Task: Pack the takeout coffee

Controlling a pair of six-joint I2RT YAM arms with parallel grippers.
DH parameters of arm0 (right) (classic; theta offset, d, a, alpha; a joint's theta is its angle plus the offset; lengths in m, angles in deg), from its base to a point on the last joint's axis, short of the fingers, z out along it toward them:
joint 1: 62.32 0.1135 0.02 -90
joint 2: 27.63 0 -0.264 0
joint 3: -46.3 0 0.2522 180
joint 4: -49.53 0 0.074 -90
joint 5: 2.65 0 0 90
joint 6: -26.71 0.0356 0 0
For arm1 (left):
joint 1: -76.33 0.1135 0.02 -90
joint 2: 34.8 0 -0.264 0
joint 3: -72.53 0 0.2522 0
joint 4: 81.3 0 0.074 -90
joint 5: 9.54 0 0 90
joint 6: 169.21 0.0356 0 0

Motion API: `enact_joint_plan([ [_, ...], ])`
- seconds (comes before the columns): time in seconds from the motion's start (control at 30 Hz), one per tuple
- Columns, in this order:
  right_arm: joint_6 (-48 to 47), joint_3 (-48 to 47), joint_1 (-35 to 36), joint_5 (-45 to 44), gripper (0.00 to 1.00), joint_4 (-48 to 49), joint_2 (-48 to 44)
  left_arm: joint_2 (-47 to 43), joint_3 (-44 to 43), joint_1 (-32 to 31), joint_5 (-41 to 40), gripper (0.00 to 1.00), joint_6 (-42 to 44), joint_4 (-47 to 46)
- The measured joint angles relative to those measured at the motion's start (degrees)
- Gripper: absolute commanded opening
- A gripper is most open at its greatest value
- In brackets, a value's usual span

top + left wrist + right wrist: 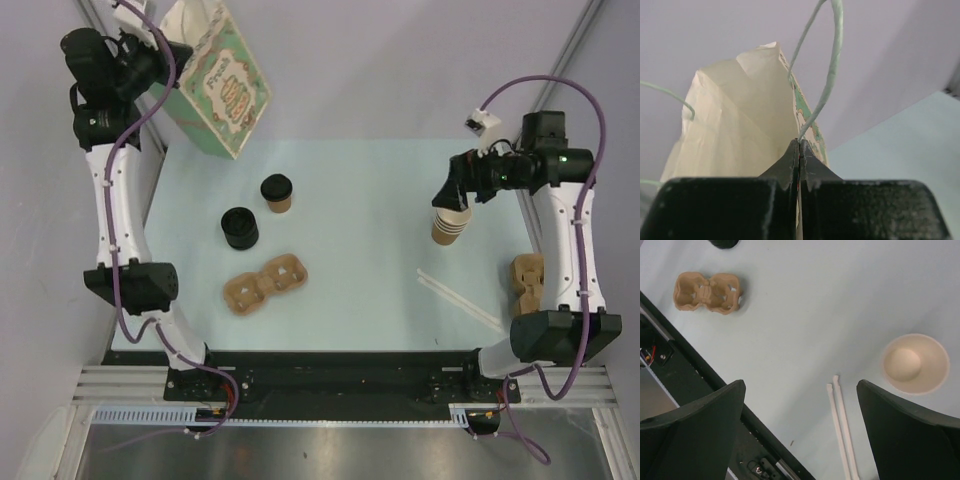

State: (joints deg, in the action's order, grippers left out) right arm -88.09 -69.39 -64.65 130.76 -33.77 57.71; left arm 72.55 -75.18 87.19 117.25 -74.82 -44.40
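Note:
The takeout coffee, a tan cup with a black lid, stands upright on the table left of centre, apart from both grippers. My left gripper is raised at the far left and shut on the rim of a patterned paper bag. In the left wrist view the jaws pinch the bag's edge just below its pale green handle, and the bag's mouth gapes. My right gripper hangs open and empty above a stack of lidless cups; in the right wrist view it holds nothing.
A low black stack of lids sits beside the coffee. A tan two-cup carrier lies in front of them, also in the right wrist view. Two white straws and another carrier lie at the right. The lidless cups show from above.

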Motion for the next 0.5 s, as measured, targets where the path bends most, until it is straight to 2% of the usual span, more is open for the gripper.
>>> enact_joint_plan([
  [0.13,-1.7,-2.5,-5.7,1.3,1.0,-2.4,-2.0,-8.2,1.9,-7.3,3.0,0.0,-0.5,0.5],
  [0.3,-3.4,-5.6,-11.8,3.0,1.0,-5.4,-3.5,-19.6,10.6,-18.4,5.9,0.0,0.2,2.4],
  [0.5,-4.9,-10.0,-17.5,5.4,1.0,-7.0,-3.5,-27.7,21.4,-29.6,9.8,0.0,5.5,7.9],
])
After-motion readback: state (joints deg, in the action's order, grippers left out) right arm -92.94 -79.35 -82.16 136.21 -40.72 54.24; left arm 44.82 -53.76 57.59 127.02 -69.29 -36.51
